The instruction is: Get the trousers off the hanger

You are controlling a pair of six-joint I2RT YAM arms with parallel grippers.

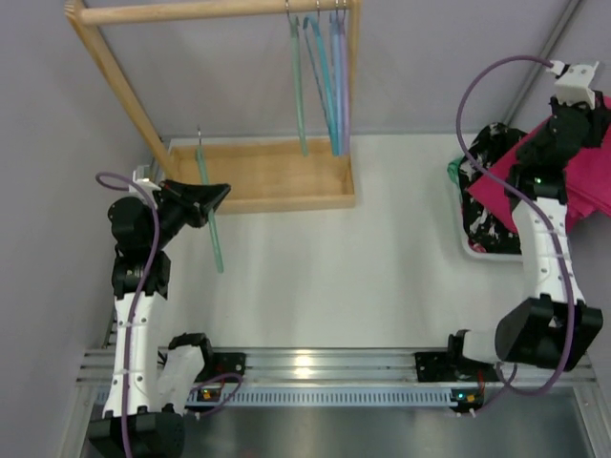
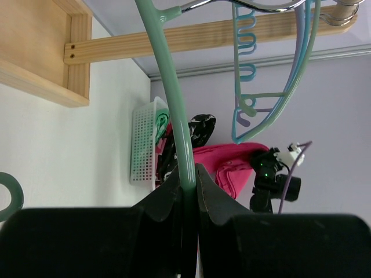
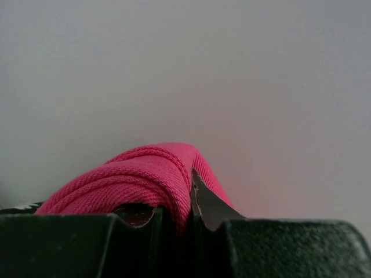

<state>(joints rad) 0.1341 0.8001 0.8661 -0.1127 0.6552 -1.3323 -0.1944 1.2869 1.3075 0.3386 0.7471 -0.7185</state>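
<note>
My left gripper [image 1: 212, 197] is shut on the thin green-teal hanger [image 1: 211, 229] and holds it bare above the table, in front of the wooden rack. In the left wrist view the hanger's arm [image 2: 177, 110] is clamped between the fingers of that gripper [image 2: 189, 184]. My right gripper [image 1: 573, 119] is shut on the magenta-pink trousers [image 1: 584, 186] and holds them up at the far right, over the white basket [image 1: 474, 250]. The right wrist view shows a folded edge of the trousers [image 3: 139, 174] pinched in that gripper [image 3: 188, 200]. The trousers also show in the left wrist view [image 2: 232, 162], apart from the hanger.
A wooden rack with a top rail [image 1: 210, 11] and a base tray [image 1: 272, 176] stands at the back left. Several teal, blue and lavender hangers [image 1: 325, 86] hang on the rail. The basket holds black-and-white speckled clothes [image 1: 489, 186].
</note>
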